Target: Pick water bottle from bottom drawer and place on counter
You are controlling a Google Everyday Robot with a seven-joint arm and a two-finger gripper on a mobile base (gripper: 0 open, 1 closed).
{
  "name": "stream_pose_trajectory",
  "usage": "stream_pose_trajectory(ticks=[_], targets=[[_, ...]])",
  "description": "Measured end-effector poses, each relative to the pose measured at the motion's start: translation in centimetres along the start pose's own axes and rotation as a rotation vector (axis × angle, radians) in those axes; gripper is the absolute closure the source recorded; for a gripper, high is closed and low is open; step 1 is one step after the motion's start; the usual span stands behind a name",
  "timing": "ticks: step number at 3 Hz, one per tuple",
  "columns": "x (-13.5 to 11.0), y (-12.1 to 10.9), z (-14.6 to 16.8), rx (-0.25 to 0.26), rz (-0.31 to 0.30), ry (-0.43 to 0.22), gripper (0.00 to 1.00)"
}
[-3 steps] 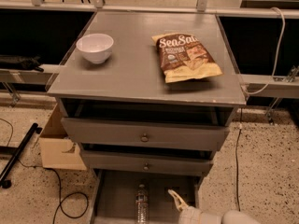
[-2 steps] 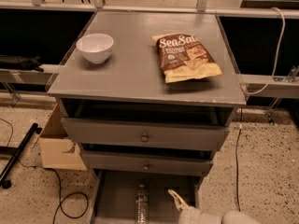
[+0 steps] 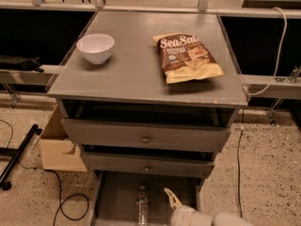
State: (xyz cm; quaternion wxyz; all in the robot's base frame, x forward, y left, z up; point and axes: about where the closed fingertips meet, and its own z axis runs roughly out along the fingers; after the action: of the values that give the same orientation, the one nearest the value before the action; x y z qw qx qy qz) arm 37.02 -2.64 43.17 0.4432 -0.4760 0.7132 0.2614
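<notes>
Grey-painted, the flat square worktop (image 3: 136, 65) carries one round white bowl (image 3: 95, 47) and one crinkled brown chip bag (image 3: 188, 58), well apart. Under two knobbed fronts (image 3: 146, 136), the shallow grey drawer (image 3: 117, 197) holds one clear plastic bottle (image 3: 142, 206) lying on its floor. The pale gripper (image 3: 172, 199) hangs just right of the bottle; whether it is released or clenched cannot be told.
</notes>
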Motion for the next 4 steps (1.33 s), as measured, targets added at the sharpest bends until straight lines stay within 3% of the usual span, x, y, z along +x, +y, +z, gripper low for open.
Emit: stream_pose_trajectory(ticks=[1, 2, 3, 4], targets=[[0.2, -0.3, 0.0, 0.013, 0.0, 0.006, 0.0], [-0.3, 0.6, 2.2, 0.023, 0.092, -0.068, 0.0], [0.2, 1.7, 5.8, 0.063, 0.224, -0.128, 0.0], [0.1, 2.0, 6.7, 0.067, 0.228, -0.117, 0.0]])
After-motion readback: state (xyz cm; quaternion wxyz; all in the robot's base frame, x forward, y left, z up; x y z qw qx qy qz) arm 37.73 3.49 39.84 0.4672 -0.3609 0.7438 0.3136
